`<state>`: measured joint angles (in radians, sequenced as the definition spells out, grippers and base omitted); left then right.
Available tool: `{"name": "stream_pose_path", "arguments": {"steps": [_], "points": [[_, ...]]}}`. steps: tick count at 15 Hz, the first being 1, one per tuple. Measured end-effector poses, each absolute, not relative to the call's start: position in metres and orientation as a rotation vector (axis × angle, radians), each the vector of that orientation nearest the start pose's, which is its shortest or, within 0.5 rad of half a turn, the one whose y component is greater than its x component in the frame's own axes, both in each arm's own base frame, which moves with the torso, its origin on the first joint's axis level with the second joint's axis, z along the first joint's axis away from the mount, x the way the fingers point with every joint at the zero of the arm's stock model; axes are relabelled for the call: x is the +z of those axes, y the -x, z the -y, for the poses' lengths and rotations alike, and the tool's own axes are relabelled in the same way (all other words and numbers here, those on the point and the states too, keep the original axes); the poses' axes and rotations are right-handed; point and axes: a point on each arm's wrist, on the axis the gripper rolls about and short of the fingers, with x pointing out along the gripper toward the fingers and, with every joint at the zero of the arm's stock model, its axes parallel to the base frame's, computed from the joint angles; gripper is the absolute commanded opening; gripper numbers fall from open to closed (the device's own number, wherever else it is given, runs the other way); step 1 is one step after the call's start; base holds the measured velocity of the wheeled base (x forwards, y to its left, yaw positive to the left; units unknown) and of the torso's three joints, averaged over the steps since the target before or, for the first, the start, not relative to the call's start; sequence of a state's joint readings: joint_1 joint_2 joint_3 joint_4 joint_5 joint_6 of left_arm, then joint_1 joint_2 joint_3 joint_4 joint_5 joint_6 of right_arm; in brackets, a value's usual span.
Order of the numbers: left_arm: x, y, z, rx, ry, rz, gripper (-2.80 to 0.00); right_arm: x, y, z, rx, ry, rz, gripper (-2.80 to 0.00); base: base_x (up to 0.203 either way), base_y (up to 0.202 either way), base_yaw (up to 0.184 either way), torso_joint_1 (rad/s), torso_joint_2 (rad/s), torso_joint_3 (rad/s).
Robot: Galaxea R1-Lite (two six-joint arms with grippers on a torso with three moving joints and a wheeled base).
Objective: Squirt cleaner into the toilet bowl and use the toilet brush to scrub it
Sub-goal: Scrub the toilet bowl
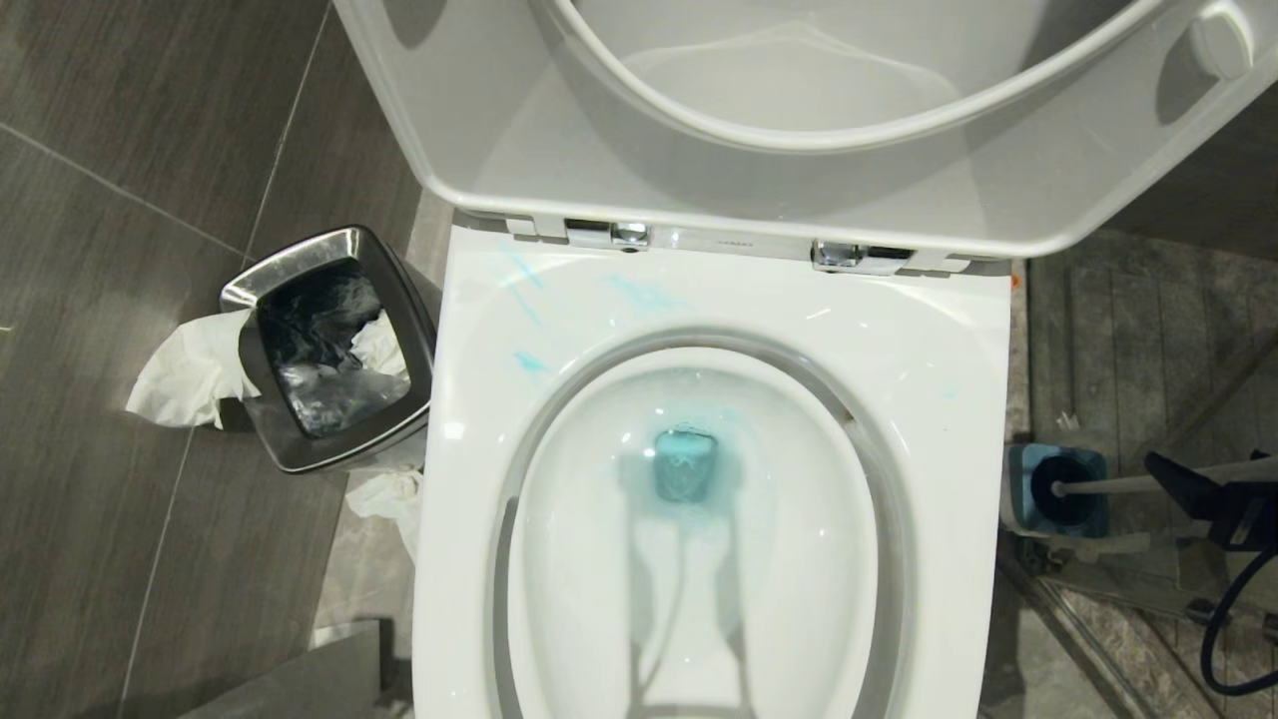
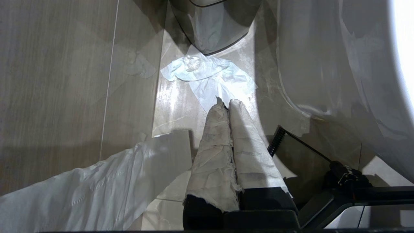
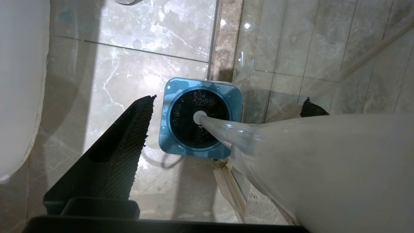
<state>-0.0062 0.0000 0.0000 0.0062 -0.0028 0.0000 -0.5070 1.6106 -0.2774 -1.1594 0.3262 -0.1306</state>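
Hovering beside the toilet bowl (image 1: 949,340), the right gripper (image 3: 226,110) spreads its fingers wide around the toilet brush (image 3: 275,152) handle, not yet clamped; the bristle head sits in its blue holder (image 3: 171,94) on the floor. Cleaner (image 1: 684,469) tints the bowl's water (smears streak the rim). The left gripper (image 2: 228,105) hangs clenched near crumpled tissue (image 2: 207,74).

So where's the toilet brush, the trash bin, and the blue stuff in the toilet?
toilet brush (image 3: 200,118): right wrist view, black bristle head in its holder.
trash bin (image 1: 399,300): head view, steel rim.
cleaner (image 1: 685,469): head view, blue-tinted water in the bowl.
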Motion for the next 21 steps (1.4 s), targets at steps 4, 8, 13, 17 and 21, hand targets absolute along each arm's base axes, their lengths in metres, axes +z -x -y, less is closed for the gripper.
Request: {"name": "stream_pose_path", "arguments": {"steps": [4, 8, 13, 17, 21], "points": [[0.075, 0.023, 0.0, -0.009, 0.0, -0.006, -2.8, 0.132, -0.201, 0.102, -0.165, 0.062, -0.163, -2.8, 0.0, 0.0, 0.0, 0.0, 0.0, 0.0], [0.075, 0.023, 0.0, -0.009, 0.0, -0.006, -2.8, 0.133, -0.199, 0.101, -0.159, 0.066, -0.152, -2.8, 0.0, 0.0, 0.0, 0.0, 0.0, 0.0], [0.075, 0.023, 0.0, -0.009, 0.0, -0.005, -2.8, 0.133, -0.194, 0.098, -0.123, 0.068, -0.135, -2.8, 0.0, 0.0, 0.0, 0.0, 0.0, 0.0], [0.075, 0.023, 0.0, -0.009, 0.0, -0.006, -2.8, 0.13, -0.185, 0.091, -0.063, 0.075, -0.129, -2.8, 0.0, 0.0, 0.0, 0.0, 0.0, 0.0], [0.075, 0.023, 0.0, -0.009, 0.0, -0.006, -2.8, 0.128, -0.172, 0.083, -0.007, 0.117, -0.11, -2.8, 0.0, 0.0, 0.0, 0.0, 0.0, 0.0]]}}
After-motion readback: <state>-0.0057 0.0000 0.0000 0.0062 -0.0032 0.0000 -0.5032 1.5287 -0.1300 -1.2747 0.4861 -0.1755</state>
